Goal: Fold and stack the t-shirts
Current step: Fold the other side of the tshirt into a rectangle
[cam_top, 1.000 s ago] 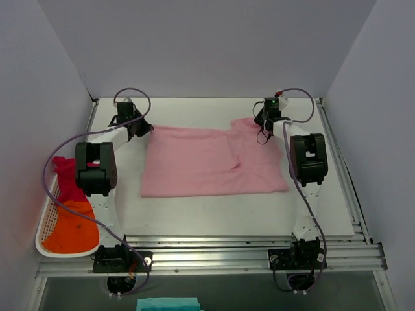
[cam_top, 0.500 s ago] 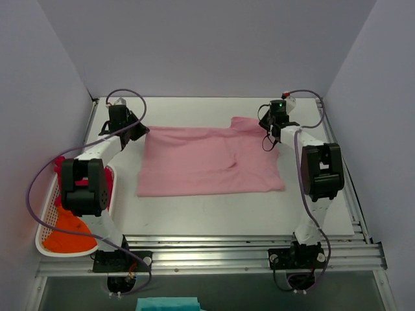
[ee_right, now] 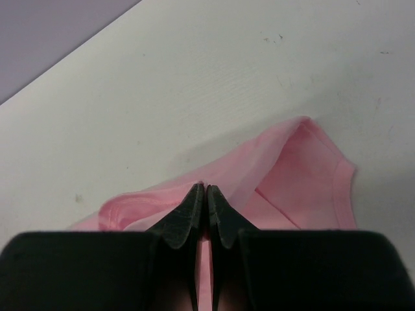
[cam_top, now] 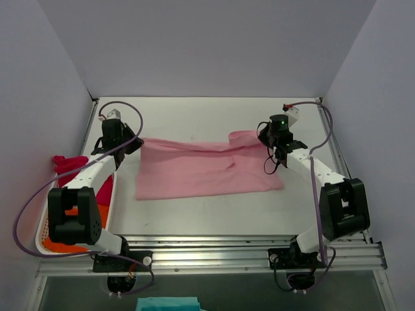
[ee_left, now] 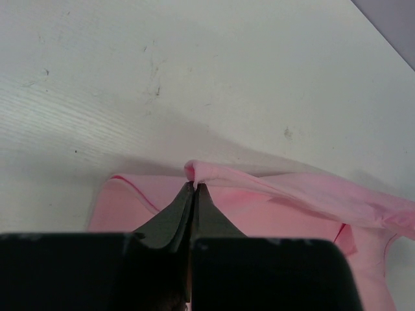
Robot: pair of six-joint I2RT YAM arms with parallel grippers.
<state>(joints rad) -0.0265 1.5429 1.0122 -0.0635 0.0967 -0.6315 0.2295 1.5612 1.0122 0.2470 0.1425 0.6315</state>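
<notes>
The light pink t-shirt (cam_top: 201,170) lies spread across the middle of the table, its far edge lifted. My left gripper (cam_top: 137,143) is shut on the shirt's far left corner (ee_left: 194,172); my right gripper (cam_top: 266,137) is shut on its far right edge (ee_right: 206,184). Both hold the far edge a little above the table, folded over toward the near side. The sleeve (ee_right: 311,175) hangs beside the right fingers. The magenta-red t-shirt (cam_top: 68,166) and the orange t-shirt (cam_top: 55,247) lie in the basket at the left.
A white mesh basket (cam_top: 43,227) sits at the table's left edge, partly behind the left arm. Grey walls stand close on the left, right and back. Metal rails (cam_top: 214,249) run along the near edge. A teal cloth (cam_top: 168,304) shows below the table.
Both grippers have moved toward the near side, carrying the pink shirt's far edge with them. The shirt's far edge has lifted and the visible cloth is narrower front to back.
</notes>
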